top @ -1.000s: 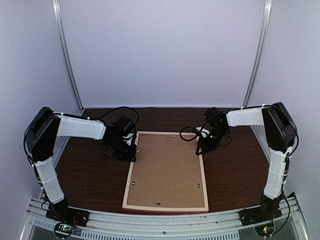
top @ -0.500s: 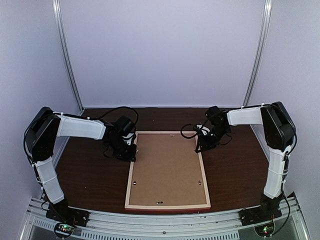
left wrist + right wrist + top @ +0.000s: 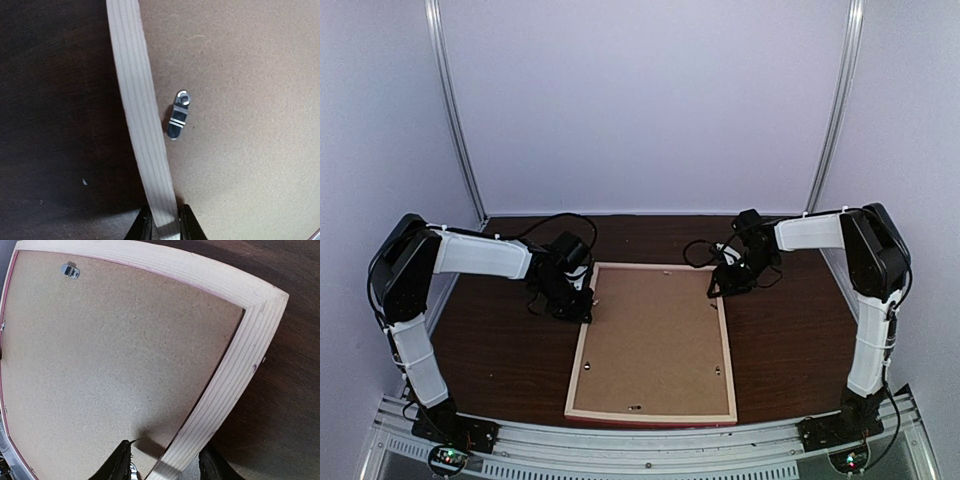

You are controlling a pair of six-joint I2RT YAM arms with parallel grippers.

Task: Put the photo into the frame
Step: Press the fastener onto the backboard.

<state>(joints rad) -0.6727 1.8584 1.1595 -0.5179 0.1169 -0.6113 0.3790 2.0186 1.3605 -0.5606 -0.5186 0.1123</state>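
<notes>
Top view: the frame (image 3: 650, 414) lies flat, back up, on the desk (image 3: 490, 350) btwn the two arms. Its long axis runs near-to-far, w/ the far end skewed a bit to the right. A brown backing board (image 3: 655, 340) fills the opening. The photo isn't visible in any view, so can't tell if it sits under the board. The left tool (image 3: 582, 310) is on the frame's left rail towards the far end. The right tool (image 3: 717, 292) is at the right rail, just short of the far-right corner. Both are equally close to the frame, one per long side.

Left wrist: the pale rail runs straight away from the camera, long axis in line w/ the tool. A finger (image 3: 144, 227) sits tight on each side of it, i.e. clenched on the frame's rail. A small metal clip (image 3: 178, 115) lies on the board just beside the rail's inner edge, at an angle to it. Can't tell if it locks anything.

Right wrist: the rail passes btwn the fingers & ends at the mitred corner ahead. The inner finger (image 3: 122, 462) stands over the board, apart from the rail, and the outer one is just beside the outer edge. So this tool is released, loosely straddling the rail, holding nothing. Another clip (image 3: 70, 271) shows at the far side of the board.

Judgement: the next move prob. turns on that right rail, directly below the right tool & already lined up w/ its gap. The left grasp steadies the opposite side.
</notes>
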